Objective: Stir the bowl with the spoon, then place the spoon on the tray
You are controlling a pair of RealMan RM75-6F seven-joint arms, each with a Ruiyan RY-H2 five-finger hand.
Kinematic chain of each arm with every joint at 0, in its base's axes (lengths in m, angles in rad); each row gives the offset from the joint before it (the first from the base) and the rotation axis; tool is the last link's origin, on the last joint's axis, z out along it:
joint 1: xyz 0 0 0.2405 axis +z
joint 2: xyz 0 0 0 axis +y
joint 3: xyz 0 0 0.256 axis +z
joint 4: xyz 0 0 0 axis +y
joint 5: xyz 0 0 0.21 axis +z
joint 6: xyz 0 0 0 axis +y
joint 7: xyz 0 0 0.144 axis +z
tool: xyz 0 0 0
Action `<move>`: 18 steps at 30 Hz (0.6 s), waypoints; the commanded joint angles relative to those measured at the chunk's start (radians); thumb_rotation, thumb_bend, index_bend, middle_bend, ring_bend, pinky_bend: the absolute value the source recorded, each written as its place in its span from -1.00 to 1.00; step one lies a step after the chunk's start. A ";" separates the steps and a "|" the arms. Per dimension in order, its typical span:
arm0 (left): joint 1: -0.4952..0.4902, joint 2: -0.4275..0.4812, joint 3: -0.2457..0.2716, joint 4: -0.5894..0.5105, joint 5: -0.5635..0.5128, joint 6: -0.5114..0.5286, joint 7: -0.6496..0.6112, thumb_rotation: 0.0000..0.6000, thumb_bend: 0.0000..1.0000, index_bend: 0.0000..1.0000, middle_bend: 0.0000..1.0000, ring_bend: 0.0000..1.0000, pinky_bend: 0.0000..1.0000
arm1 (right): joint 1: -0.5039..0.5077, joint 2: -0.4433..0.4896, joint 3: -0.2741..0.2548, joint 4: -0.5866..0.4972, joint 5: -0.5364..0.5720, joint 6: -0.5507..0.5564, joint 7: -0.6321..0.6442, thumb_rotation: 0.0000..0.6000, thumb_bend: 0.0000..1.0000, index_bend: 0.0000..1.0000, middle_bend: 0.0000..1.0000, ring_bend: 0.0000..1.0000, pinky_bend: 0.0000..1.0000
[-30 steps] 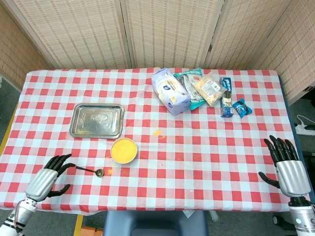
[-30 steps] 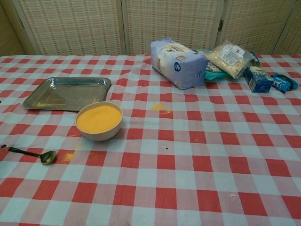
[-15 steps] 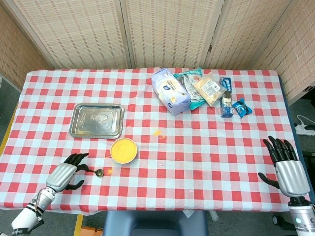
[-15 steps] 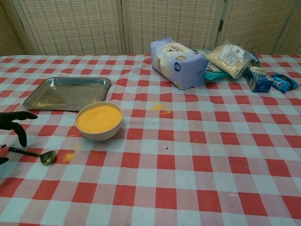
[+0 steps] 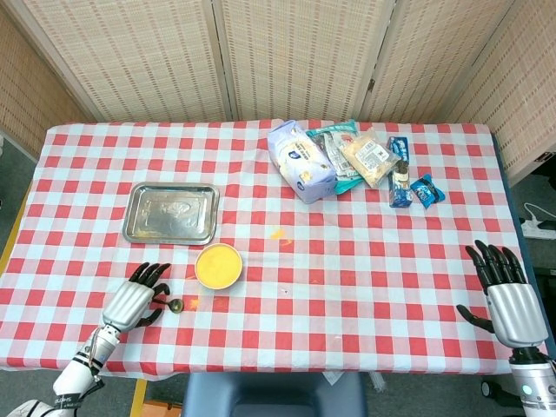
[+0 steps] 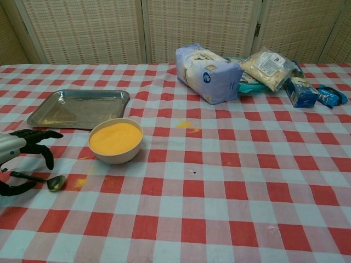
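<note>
The left hand (image 5: 135, 304) hovers over the handle of the small dark metal spoon (image 6: 48, 181), fingers (image 6: 38, 135) spread and curved above it, thumb below; it holds nothing. The spoon lies flat on the red-and-white checked worktop (image 5: 347, 269), its bowl end just left of some spilled yellow powder (image 6: 79, 181). Behind it sits the rectangular steel tray (image 5: 170, 214), and just right of the spoon stands the cream bowl of yellow powder (image 5: 218, 265). Further right, at the back, lie a pale blue bag (image 5: 300, 162) and several snack packets (image 5: 369, 158). At the far right edge the right hand (image 5: 506, 295) is spread wide, empty.
</note>
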 commanded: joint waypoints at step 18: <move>-0.006 -0.071 0.012 0.086 -0.023 0.007 -0.005 1.00 -0.20 -0.07 -1.00 -1.00 -0.94 | -0.003 -0.001 0.001 0.000 0.006 0.002 -0.007 1.00 -0.88 -1.00 -1.00 -1.00 -1.00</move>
